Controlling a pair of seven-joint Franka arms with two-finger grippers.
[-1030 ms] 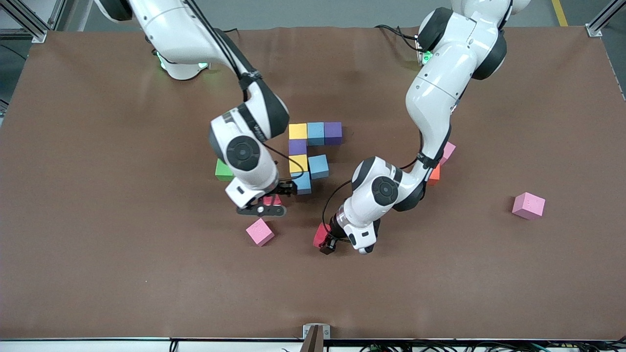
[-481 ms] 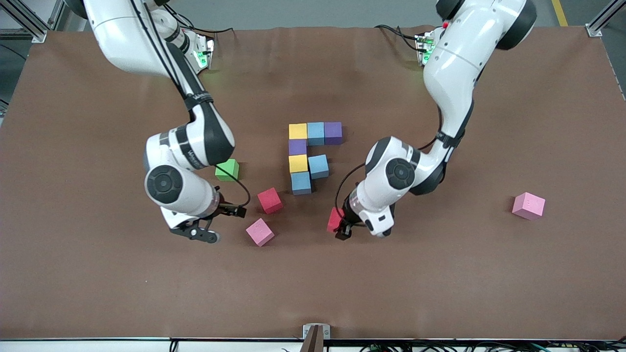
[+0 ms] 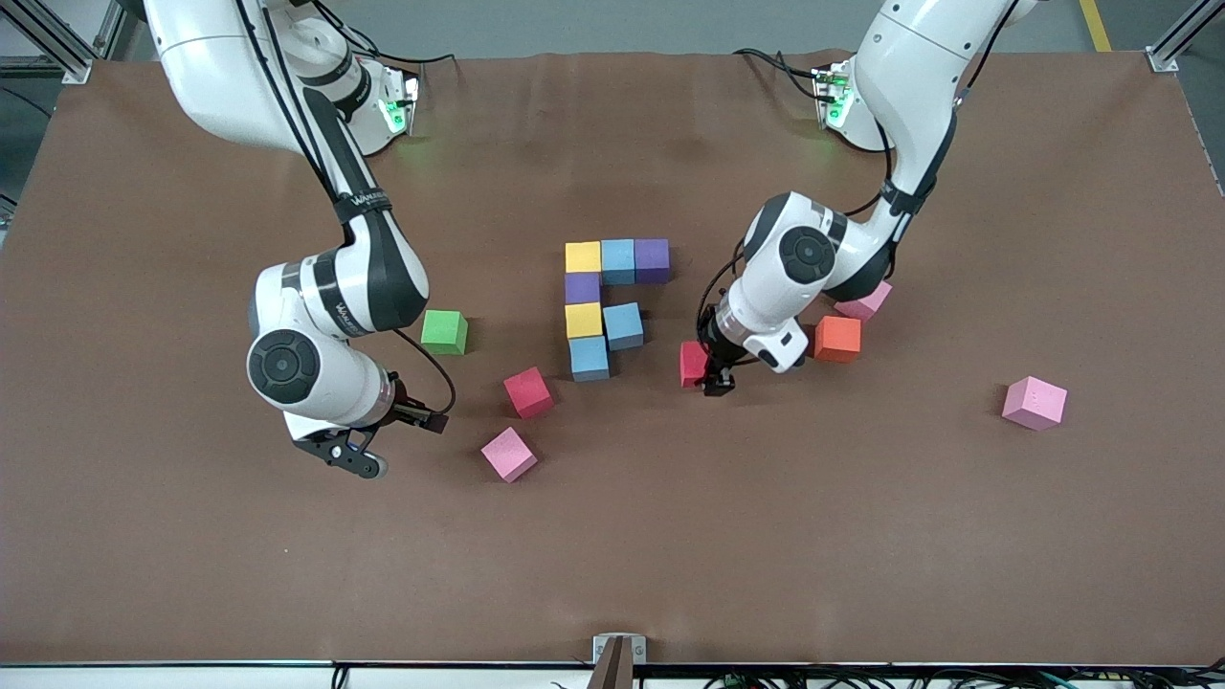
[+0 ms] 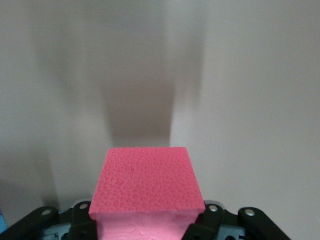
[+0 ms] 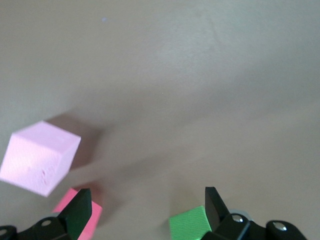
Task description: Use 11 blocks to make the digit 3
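Note:
Seven cubes touch in a partial figure: yellow [image 3: 583, 256], blue [image 3: 618, 260] and purple [image 3: 652, 260] in a row, then purple [image 3: 582, 287], yellow [image 3: 584, 320], blue [image 3: 624, 325] and blue [image 3: 590, 358]. My left gripper [image 3: 706, 371] is shut on a red cube [image 3: 691, 364] [image 4: 147, 182], over the mat between the figure and an orange cube [image 3: 837, 338]. A second red cube [image 3: 528, 392] lies loose by the lowest blue one. My right gripper [image 3: 392, 441] [image 5: 145, 210] hangs open and empty over the mat near the green cube [image 3: 444, 331].
Three pink cubes lie about: one [image 3: 508, 454] nearest the front camera, one [image 3: 866, 301] half hidden by the left arm, one [image 3: 1034, 402] toward the left arm's end. The right wrist view shows a pink cube [image 5: 37, 157], a red cube [image 5: 92, 220] and the green one [image 5: 190, 226].
The left gripper carried its red cube away from the front camera, up beside the figure. The right gripper stayed open and drew back toward its own end.

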